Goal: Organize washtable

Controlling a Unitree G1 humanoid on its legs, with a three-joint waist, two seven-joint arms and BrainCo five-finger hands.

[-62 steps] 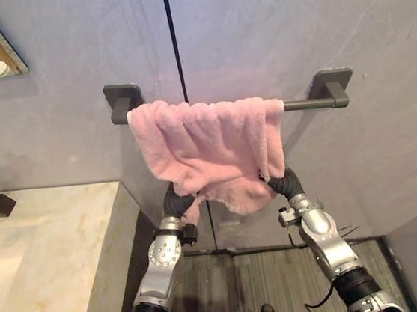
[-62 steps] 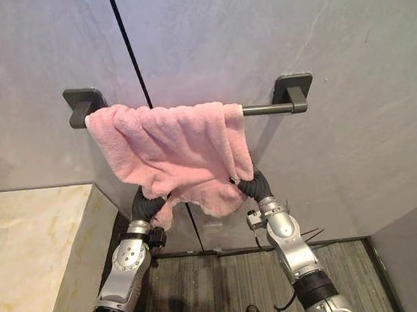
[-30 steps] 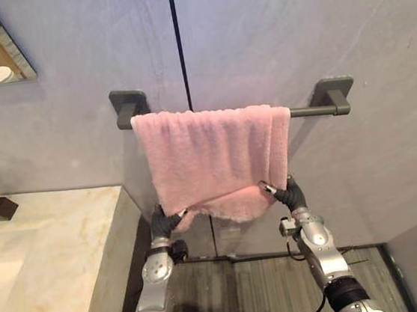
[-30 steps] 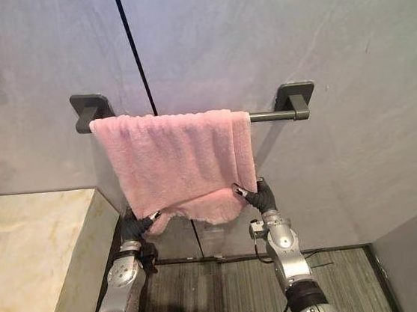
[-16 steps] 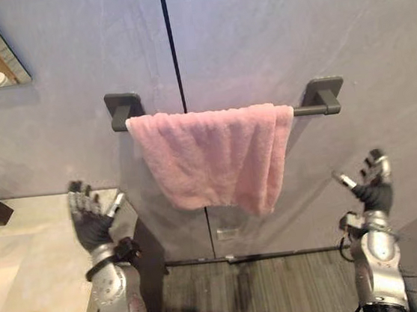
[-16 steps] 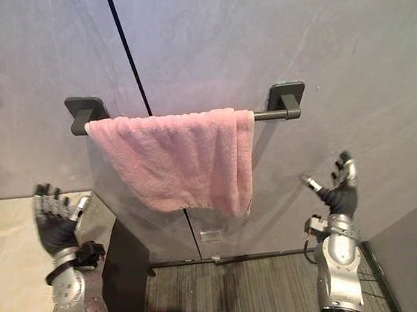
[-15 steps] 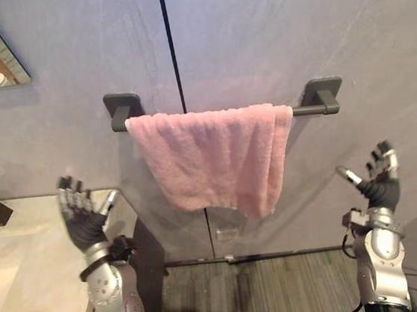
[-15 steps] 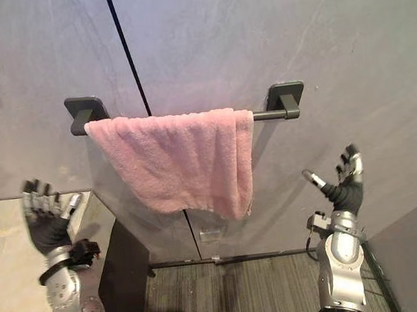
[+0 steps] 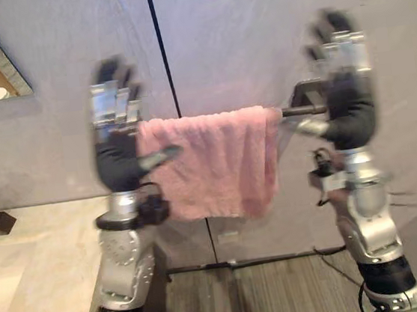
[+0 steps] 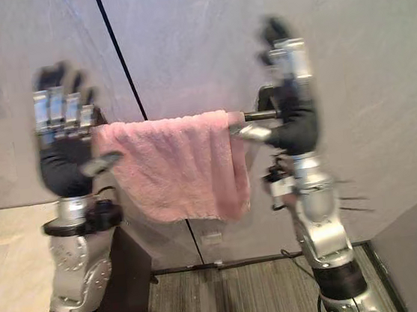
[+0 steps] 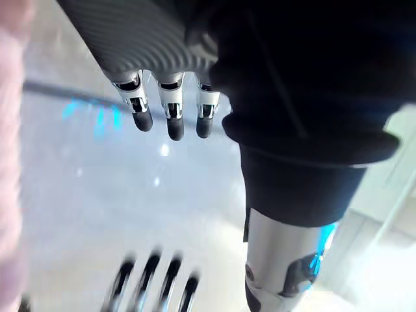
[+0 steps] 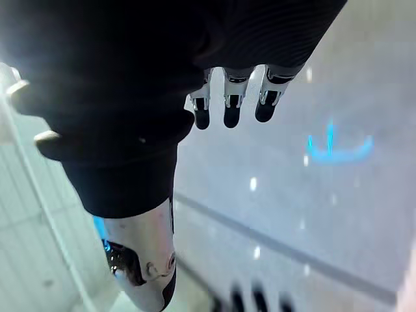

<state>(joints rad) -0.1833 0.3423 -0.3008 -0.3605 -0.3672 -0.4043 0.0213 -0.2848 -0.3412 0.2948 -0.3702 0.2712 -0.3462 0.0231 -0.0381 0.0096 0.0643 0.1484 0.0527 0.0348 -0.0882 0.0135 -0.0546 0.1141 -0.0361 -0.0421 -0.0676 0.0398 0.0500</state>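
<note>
While the pink towel [image 9: 217,162] hangs over the rail [image 9: 297,110], the left hand [image 9: 117,157] and right hand [image 9: 348,110] are raised at its ends, fingers straight and apart.

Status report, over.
Hands open, empty: left hand up, right hand up. The pink towel hangs over the towel bar. Nothing in the way.

No lettering to read here: pink towel [image 9: 217,162] plain, small wall plate [image 9: 229,238] at lower centre too tiny.
</note>
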